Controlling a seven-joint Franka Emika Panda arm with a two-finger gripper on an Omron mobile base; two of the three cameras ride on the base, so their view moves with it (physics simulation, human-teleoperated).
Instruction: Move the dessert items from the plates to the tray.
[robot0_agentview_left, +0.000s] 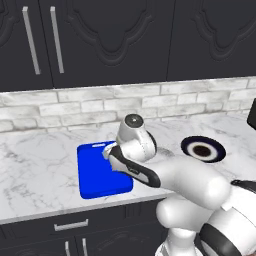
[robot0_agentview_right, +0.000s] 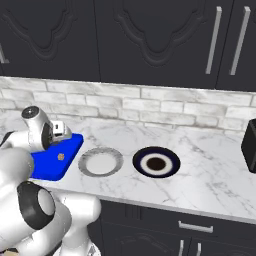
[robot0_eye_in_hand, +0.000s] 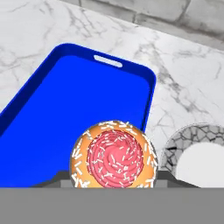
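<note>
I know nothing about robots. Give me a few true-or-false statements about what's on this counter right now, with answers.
1. The tray is blue. True.
2. The grey-rimmed plate holds the cupcake. False: it is bare; the cupcake sits in the gripper above the tray.
3. A brown cookie lies on the tray. True.
4. The cabinets are white. False: they are dark.
</note>
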